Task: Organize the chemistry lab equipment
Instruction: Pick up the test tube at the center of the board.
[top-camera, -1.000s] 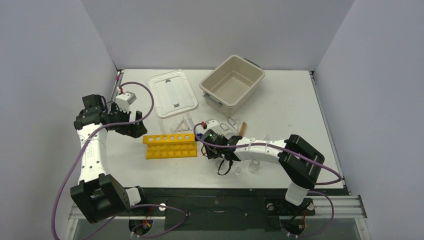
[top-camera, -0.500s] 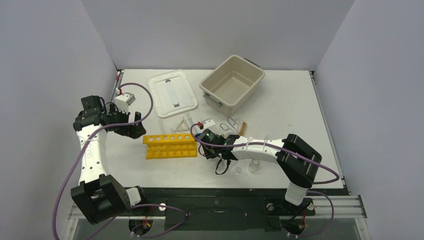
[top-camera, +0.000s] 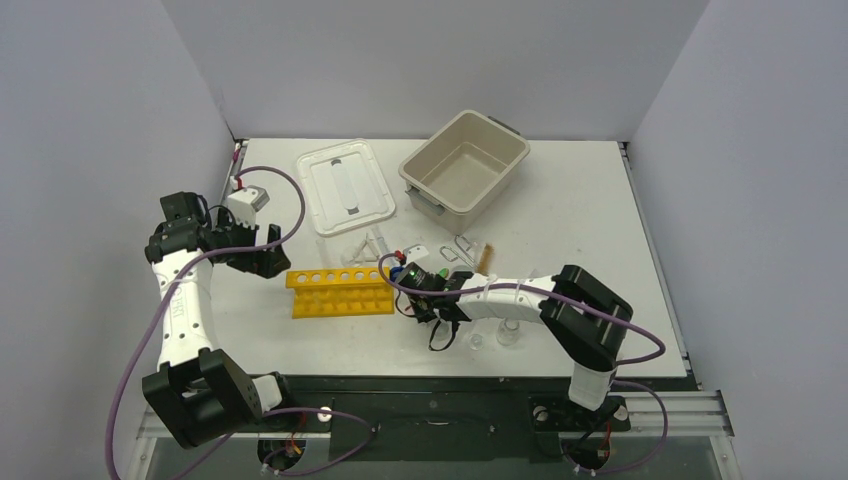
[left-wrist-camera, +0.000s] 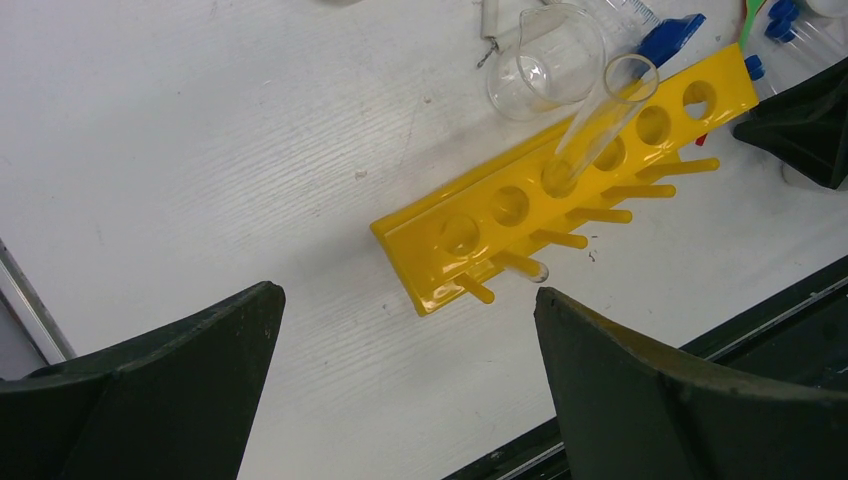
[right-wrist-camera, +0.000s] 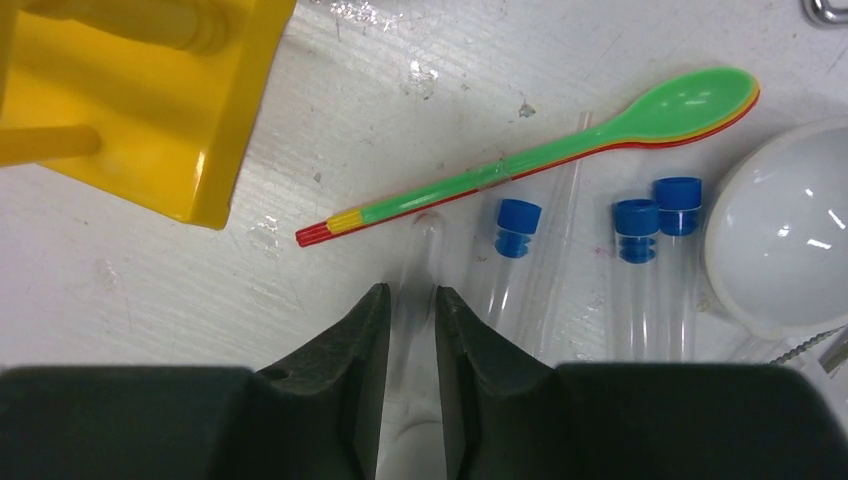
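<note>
The yellow tube rack lies mid-table, with one clear test tube leaning in a hole. My left gripper hovers open at the rack's left end, holding nothing. My right gripper is low at the rack's right end. Its fingers press both sides of a clear test tube lying on the table. Beside that tube lie blue-capped tubes, stacked coloured spatulas and a glass dish.
A beige tub stands at the back, a white lid to its left. A glass beaker sits behind the rack. Metal tongs lie behind the right arm, and small clear vessels near the front edge.
The right gripper's jaws have narrowed onto the lying test tube. The left arm has barely moved.
</note>
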